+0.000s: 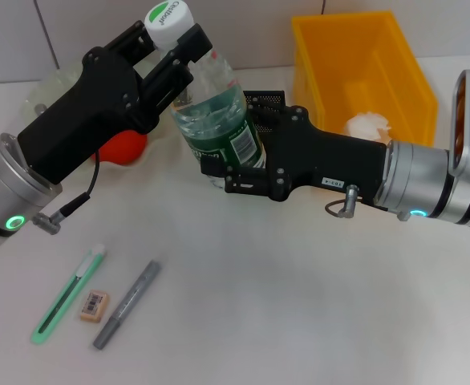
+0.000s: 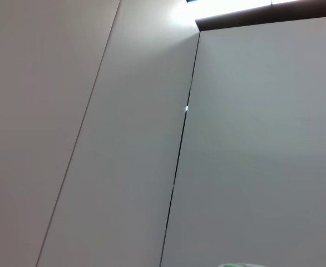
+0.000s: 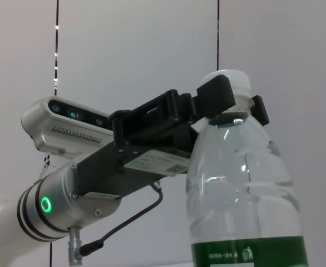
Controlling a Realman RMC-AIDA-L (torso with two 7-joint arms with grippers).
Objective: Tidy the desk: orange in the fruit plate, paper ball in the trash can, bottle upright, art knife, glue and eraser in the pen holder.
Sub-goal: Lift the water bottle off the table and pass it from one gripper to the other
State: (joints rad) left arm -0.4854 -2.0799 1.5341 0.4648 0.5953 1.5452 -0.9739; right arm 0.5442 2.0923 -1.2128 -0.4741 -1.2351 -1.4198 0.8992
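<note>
Gripping bottle (image 1: pixel 211 104): left gripper (image 1: pixel 180 44) neck; right gripper (image 1: pixel 219 164) open at body.

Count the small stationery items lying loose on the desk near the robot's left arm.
3, in one row: green art knife outermost, eraser in the middle, grey glue pen innermost. Others may hide under the arms.

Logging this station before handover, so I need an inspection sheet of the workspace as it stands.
Surface: white desk.
Job's things: bottle upright, held by the left gripper; orange behind the left arm; paper ball inside the yellow bin; green art knife, eraser and grey glue pen lying side by side at front left.
Clutter: nothing seen.
Grippers: left gripper clamps the bottle's neck; right gripper is open at the labelled body.
Cables: a short lead at each wrist, clear of items.
Surroundings: white wall panels.
</note>
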